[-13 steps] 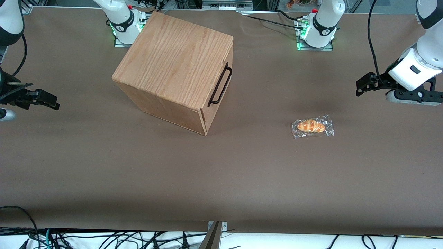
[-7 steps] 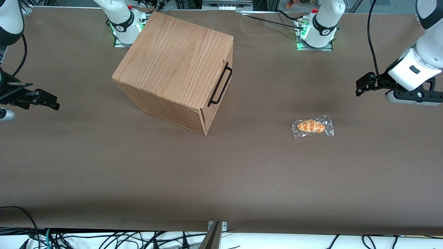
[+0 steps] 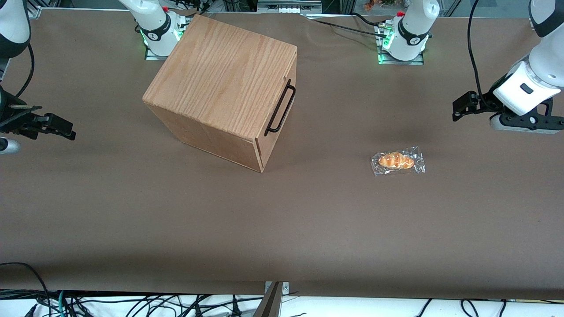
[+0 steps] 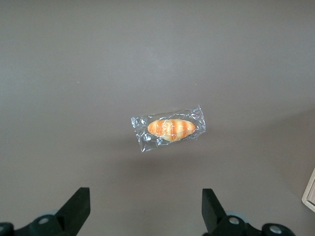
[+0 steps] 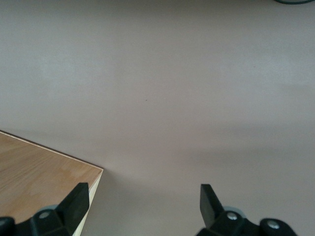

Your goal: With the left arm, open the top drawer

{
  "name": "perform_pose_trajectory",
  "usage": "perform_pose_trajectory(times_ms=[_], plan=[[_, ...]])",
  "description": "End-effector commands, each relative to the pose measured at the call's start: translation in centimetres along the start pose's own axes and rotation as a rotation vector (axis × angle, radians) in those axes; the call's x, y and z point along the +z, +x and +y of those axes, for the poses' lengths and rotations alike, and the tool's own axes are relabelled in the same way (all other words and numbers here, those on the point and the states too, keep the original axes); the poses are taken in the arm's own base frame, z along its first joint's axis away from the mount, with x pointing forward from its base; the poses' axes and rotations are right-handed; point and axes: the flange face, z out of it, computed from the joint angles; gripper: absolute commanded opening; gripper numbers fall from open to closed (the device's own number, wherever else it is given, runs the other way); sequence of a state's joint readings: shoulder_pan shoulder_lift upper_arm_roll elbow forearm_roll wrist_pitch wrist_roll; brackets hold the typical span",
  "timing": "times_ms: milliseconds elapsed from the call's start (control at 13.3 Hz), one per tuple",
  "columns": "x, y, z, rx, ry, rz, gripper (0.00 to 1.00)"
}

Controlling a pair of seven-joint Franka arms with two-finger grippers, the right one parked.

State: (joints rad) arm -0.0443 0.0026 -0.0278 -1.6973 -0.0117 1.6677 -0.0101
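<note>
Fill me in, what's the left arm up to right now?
Nothing is grasped yet. The left arm's gripper hangs open and empty above the table at the working arm's end, over a wrapped bread roll. The top drawer of the oak box is shut, and its black bar handle is untouched, well away from the gripper toward the parked arm's end.

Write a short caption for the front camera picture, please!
Left gripper open above the table, apart from the shut top drawer and a wrapped bread roll.
</note>
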Motion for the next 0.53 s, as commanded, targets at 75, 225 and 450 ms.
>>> perform_pose_trajectory(times_ms=[75,225,450], plan=[[0.2,-0.3,1.6,0.029,-0.03,-0.027,1.0],[1.1,-0.2,5.2,0.075,-0.052,-0.047,1.0],[3.4,-0.1,11.9,0.124,-0.106,-0.094,1.0]])
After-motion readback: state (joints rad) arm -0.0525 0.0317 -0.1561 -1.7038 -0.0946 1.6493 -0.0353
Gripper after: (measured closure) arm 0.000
